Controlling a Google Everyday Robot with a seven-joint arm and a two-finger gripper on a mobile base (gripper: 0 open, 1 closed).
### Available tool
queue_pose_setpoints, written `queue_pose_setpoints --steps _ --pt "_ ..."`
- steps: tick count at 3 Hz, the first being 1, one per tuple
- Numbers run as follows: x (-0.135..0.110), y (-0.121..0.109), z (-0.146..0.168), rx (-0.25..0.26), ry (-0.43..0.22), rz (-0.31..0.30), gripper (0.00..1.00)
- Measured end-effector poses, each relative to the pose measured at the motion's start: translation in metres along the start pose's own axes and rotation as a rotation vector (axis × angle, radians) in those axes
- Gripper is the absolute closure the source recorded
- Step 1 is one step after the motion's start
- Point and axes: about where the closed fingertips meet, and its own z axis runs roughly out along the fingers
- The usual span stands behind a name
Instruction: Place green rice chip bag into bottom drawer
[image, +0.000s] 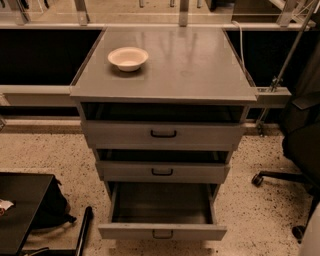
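The green rice chip bag is out of view. My gripper is not in view either. The bottom drawer (161, 231) of the grey cabinet is pulled out, with its grey front panel and small dark handle toward me and its dark inside bare. The two shallower drawers above it, the top one (162, 134) and the middle one (162, 171), stand slightly out.
A white bowl (128, 58) sits on the grey cabinet top (190, 70) at the back left. A black office chair (300, 145) stands at the right. A dark low table (20, 210) and a black bag (55, 207) are on the speckled floor at the left.
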Motion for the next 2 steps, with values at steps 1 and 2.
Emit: queue_pose_setpoints --steps 1,2 --pt "-0.0039 -0.0065 0.0024 0.021 -0.016 0.001 1.00" --pt "-0.0008 -0.0088 0.0082 0.012 -0.043 0.016 1.00"
